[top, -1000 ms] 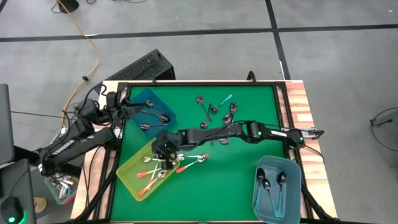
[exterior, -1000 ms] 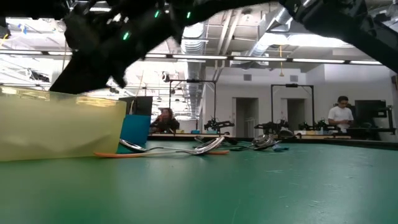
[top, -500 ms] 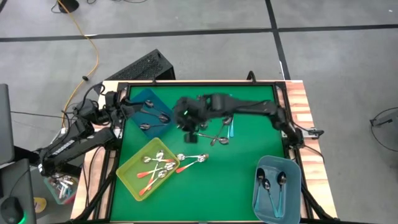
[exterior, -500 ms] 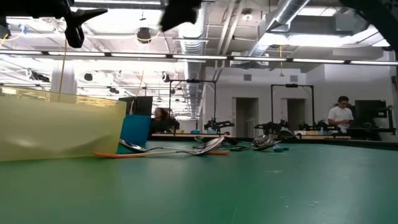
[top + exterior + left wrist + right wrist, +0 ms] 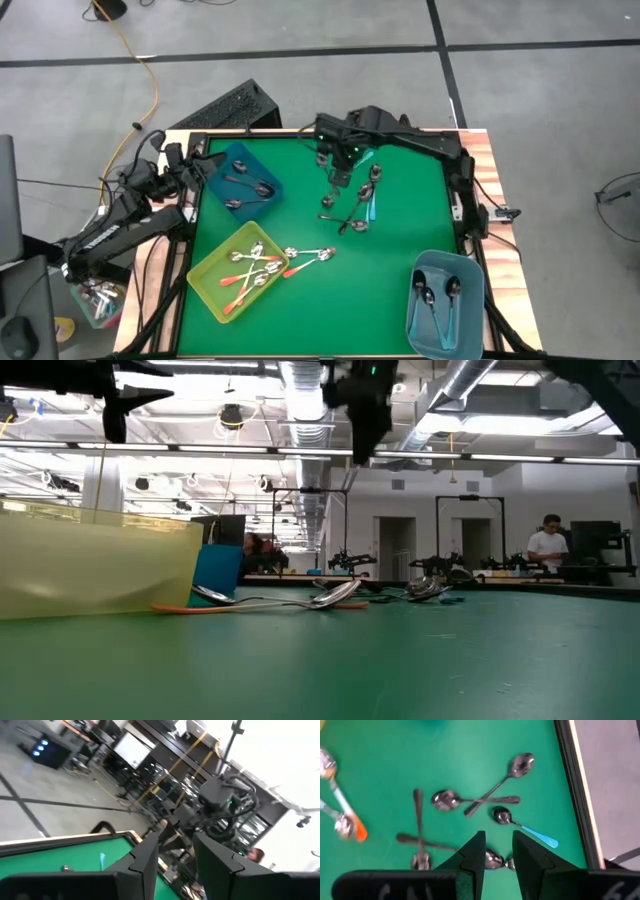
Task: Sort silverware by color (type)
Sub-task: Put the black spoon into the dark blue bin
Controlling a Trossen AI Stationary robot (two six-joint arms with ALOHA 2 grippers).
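Right arm reaches over the far side of the table (image 5: 300, 310), right gripper (image 5: 340, 178) hanging above the loose pile of spoons (image 5: 350, 195) there. Fingers parted a little, nothing between them. Left gripper (image 5: 196, 172) waits at the far-left corner by the blue bin (image 5: 268, 178), fingers also slightly apart and empty.

Step in hand looks like picking the next spoon. My take: go for an outlier, not the crossed ones. The teal-handled spoon (image 5: 522, 825) lies almost free in the right wrist view; grab mid-handle, fingers across it, descend straight so neighbours don't shift. The two crossed grey spoons (image 5: 485, 795) would likely drag each other.

Sorted so far: yellow bin (image 5: 205, 283) near the near-left corner holds orange-handled spoons, two more orange ones (image 5: 310, 258) lie on the mat just beside it. Light-blue bin (image 5: 470, 325) at the near-right corner holds teal-handled ones. Blue bin holds grey ones.

Spoons are small, thin, shiny, flat on the mat.
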